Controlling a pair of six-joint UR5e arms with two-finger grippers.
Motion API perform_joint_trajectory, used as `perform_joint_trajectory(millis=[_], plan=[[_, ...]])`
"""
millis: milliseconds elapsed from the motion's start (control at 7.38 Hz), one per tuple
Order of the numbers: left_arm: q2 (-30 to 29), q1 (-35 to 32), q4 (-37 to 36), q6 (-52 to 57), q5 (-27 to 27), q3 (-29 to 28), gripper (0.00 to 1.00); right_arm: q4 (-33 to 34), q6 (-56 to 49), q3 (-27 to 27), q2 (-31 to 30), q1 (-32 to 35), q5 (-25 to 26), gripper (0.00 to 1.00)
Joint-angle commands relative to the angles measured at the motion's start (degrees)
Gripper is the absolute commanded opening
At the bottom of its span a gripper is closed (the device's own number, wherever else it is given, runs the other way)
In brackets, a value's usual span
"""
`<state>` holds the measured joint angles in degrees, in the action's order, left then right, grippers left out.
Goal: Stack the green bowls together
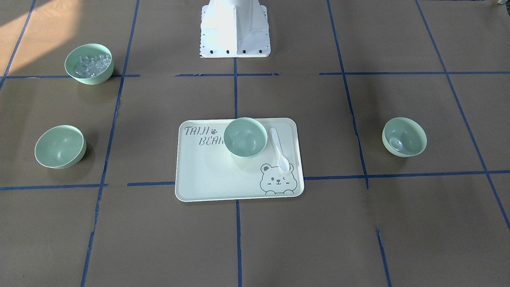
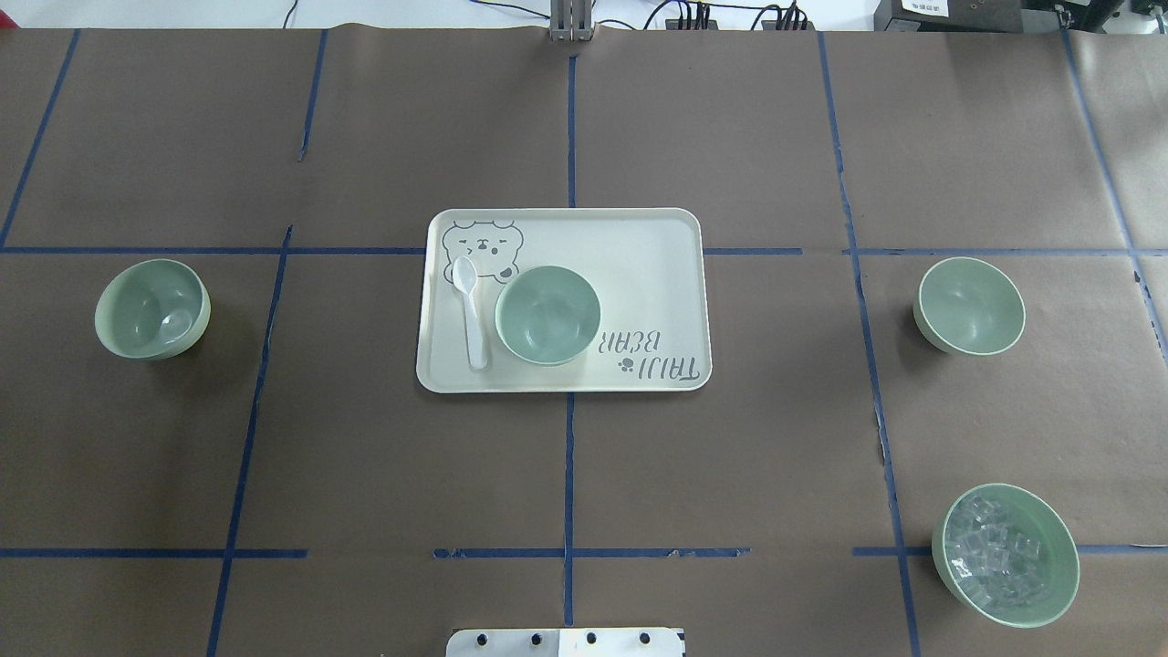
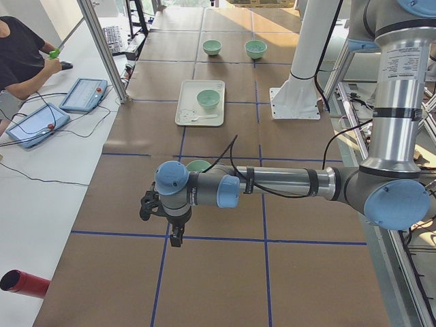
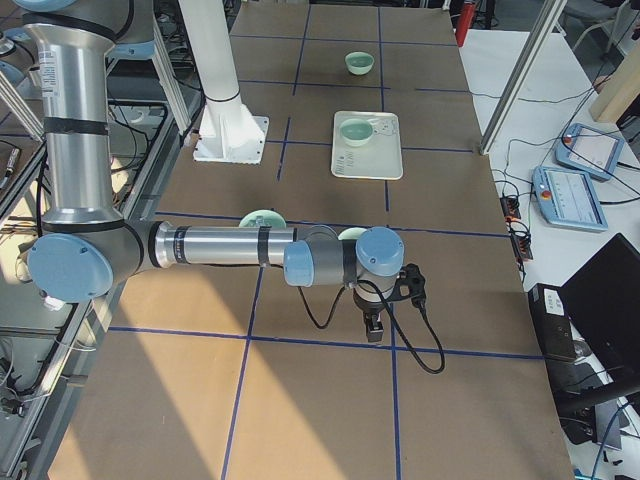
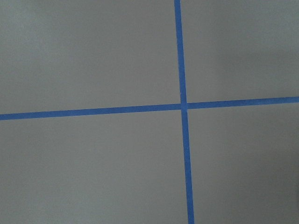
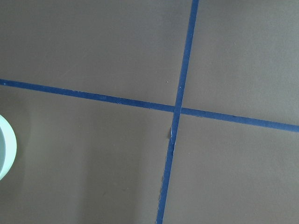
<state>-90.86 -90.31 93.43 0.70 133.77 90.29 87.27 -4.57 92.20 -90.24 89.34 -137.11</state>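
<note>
Left fingers (image 3: 176, 238): they hang pointing down over the counter (image 2: 365, 474) near its left end. They show in the left side view only, so I cannot tell whether they are apart or together. The left wrist camera gives only brown paper and a crossing of blue tape (image 5: 183, 105).

Right fingers (image 4: 373, 328): same posture at the opposite end, showing in the right side view only; spread not readable either. The right wrist camera shows another tape cross and a pale bowl rim (image 6: 5, 144) at its left edge; I cannot tell which bowl.

Green bowls, all upright, none nested:
- middle bowl (image 2: 547, 315) stands on the bear-print tray (image 2: 648, 246), just beside a white spoon (image 2: 472, 310) lying on that tray.
- left bowl (image 2: 152, 308) sits on bare paper, well apart from the tray.
- right bowl (image 2: 969, 305) sits on bare paper at the other side.

A fourth bowl holding clear cubes (image 2: 1006, 555) stands nearer the robot than the right bowl.
</note>
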Motion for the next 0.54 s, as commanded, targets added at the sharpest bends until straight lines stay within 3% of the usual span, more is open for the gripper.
perform_joint_trajectory(millis=[0,136,407], plan=[[0.0,0.0,0.0,-0.1,0.0,0.5,1.0,-0.1,0.0,-0.2,0.0,0.0,0.0,1.0],[-0.3,0.5,0.0,0.1,-0.4,0.8,1.0,-0.1,0.0,-0.2,0.0,0.0,0.0,1.0],[-0.3,2.9,9.1,-2.4,-0.4,1.3,1.0,-0.2,0.0,0.0,0.0,0.0,0.0,1.0]])
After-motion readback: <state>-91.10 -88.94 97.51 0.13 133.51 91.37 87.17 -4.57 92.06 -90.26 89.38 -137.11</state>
